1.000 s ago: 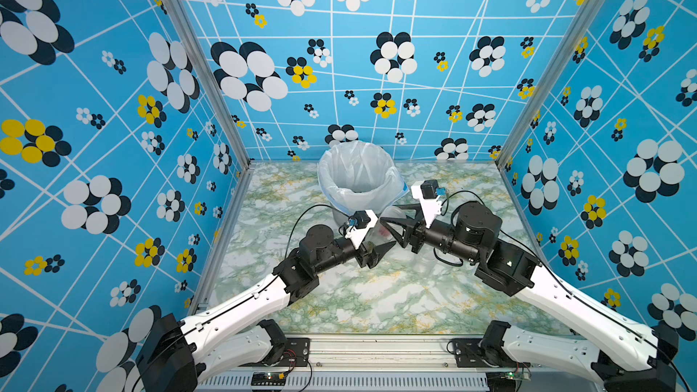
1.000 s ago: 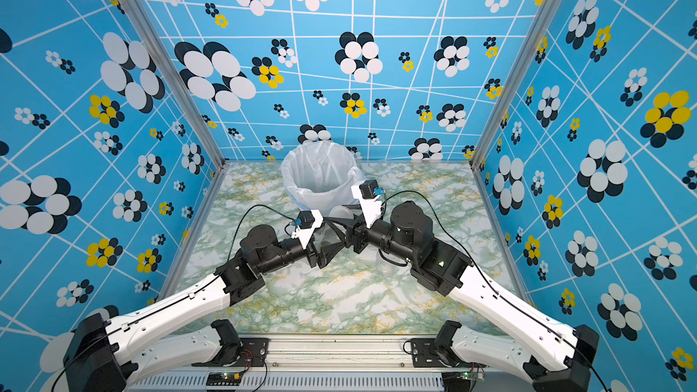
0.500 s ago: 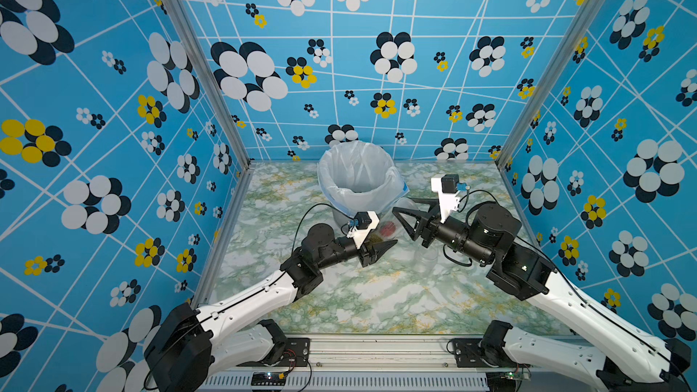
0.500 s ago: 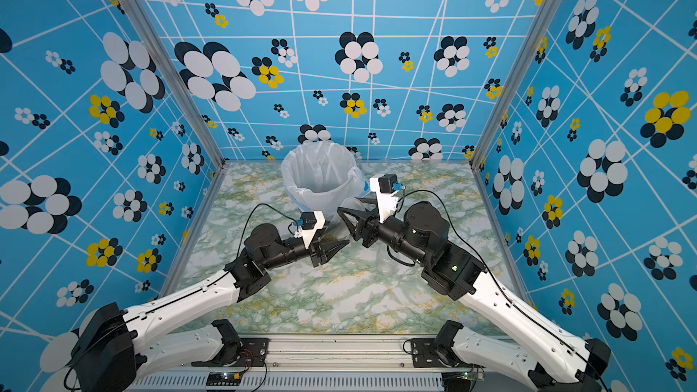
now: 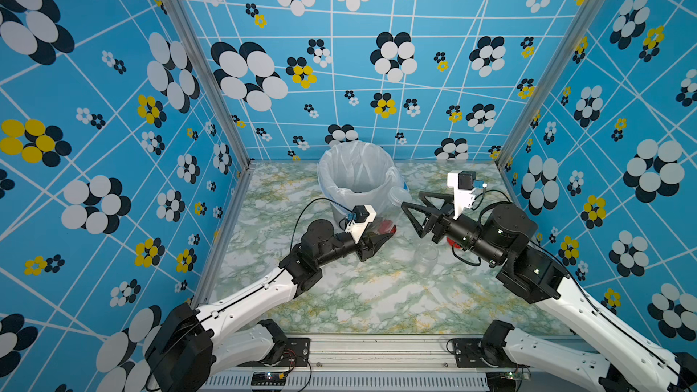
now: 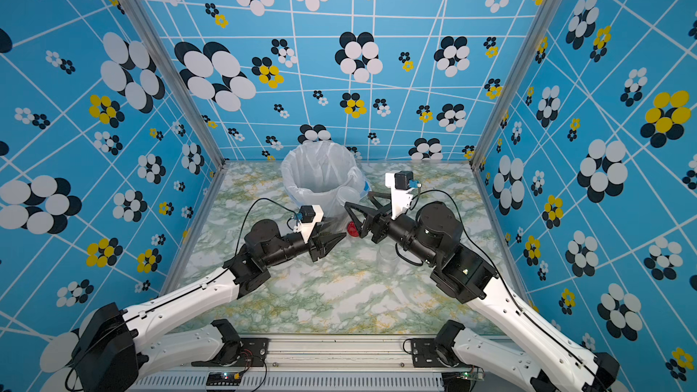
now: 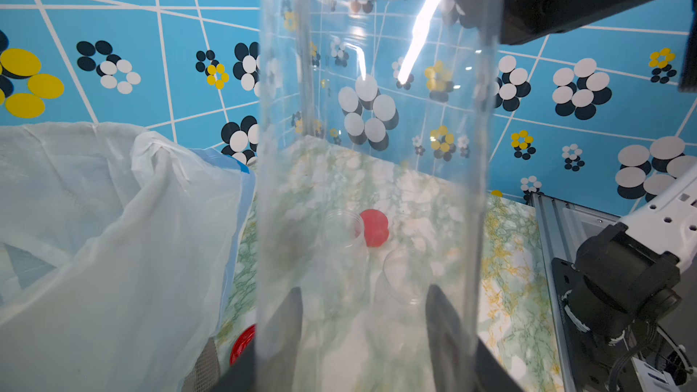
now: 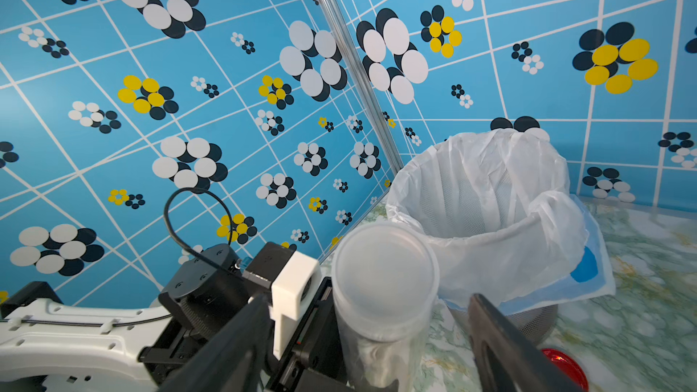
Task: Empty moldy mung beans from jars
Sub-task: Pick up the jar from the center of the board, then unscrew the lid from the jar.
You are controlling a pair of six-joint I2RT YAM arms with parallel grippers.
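My left gripper point(image 5: 381, 237) point(image 7: 364, 292) is shut on the lower part of a slim clear jar point(image 5: 394, 207) point(image 7: 377, 145) and holds it upright beside the bucket. The jar's whitish lid point(image 5: 399, 195) point(image 8: 383, 269) is still on. My right gripper point(image 5: 412, 200) point(image 8: 371, 297) is open, its fingers on either side of the lid with a gap on both sides. An open clear jar point(image 5: 426, 256) point(image 6: 388, 258) stands on the table under the right arm. Mung beans show low in the held jar; the rest of it looks see-through.
The bucket point(image 5: 339, 167) point(image 8: 490, 152), lined with a white bag, stands at the back just behind both grippers. A red lid point(image 5: 386, 227) point(image 6: 352, 228) lies on the marble table by the left gripper. Another red lid point(image 5: 452, 246) lies partly under the right arm.
My left gripper has closed on the slim jar. My right gripper's jaws have parted, and that arm has drawn back to the right and risen a little.
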